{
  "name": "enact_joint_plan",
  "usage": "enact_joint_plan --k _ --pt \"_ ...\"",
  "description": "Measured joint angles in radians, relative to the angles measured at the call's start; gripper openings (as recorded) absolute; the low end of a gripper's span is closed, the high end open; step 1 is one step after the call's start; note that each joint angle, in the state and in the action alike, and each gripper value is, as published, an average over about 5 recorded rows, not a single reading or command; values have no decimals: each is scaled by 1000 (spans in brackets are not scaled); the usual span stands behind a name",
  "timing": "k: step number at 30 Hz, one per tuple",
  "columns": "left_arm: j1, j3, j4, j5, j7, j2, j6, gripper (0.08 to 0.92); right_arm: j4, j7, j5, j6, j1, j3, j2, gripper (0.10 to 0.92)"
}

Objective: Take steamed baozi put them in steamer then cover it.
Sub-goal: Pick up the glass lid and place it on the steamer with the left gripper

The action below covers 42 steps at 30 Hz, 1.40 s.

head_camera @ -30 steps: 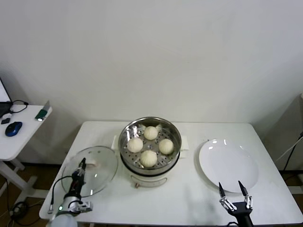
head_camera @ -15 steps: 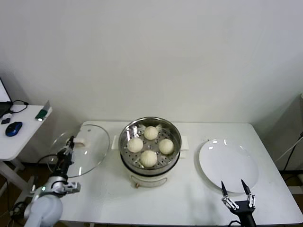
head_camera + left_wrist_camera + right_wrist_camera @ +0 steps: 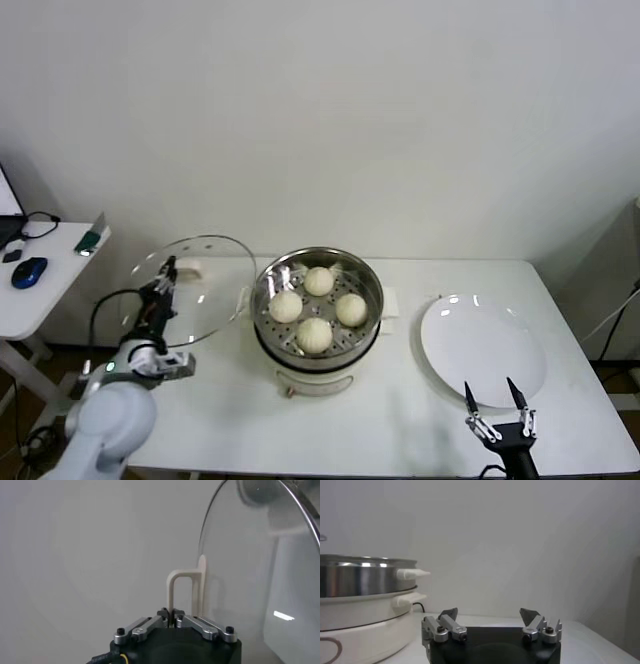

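Several cream-white baozi (image 3: 315, 334) lie on the perforated tray inside the steel steamer (image 3: 367, 275) at the table's middle. My left gripper (image 3: 163, 277) holds the glass cover (image 3: 205, 290) tilted in the air just left of the steamer, clear of the table. In the left wrist view the jaws of that gripper (image 3: 171, 613) are shut on the cover's cream handle (image 3: 183, 584), with the glass disc (image 3: 260, 570) beyond. My right gripper (image 3: 492, 397) waits open near the table's front right edge; its wrist view shows the gripper (image 3: 490, 615) empty, the steamer (image 3: 365, 575) farther off.
A flat white plate (image 3: 482, 349) lies right of the steamer, just beyond the right gripper. A side table (image 3: 40, 285) at the far left carries a blue mouse (image 3: 29, 271) and cables. The wall stands close behind the table.
My left gripper has lifted the cover off the table at the left and carried it up and toward the steamer, tilting it. The right gripper has stayed put.
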<state>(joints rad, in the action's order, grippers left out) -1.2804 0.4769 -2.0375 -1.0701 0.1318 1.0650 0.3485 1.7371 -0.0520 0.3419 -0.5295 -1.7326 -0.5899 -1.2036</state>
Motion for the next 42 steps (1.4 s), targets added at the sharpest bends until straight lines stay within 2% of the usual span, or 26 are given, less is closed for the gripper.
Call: enact_joint_plan --k 11,19,29,34,42 --pt "113 -219 -22 -179 116 150 123 139 -8 7 -14 -3 8 4 -7 823" --pt "166 -340 14 -297 129 279 154 139 -12 13 -13 -11 4 0 -9 823" --pt "171 -448 70 -421 124 418 158 139 -13 17 -11 -17 7 -8 -13 823" --pt "162 -474 96 -469 118 460 154 139 -17 17 -10 -22 11 -8 -13 823" --pt "153 -482 126 -520 112 481 145 139 -23 16 -9 -31 15 -12 -7 823"
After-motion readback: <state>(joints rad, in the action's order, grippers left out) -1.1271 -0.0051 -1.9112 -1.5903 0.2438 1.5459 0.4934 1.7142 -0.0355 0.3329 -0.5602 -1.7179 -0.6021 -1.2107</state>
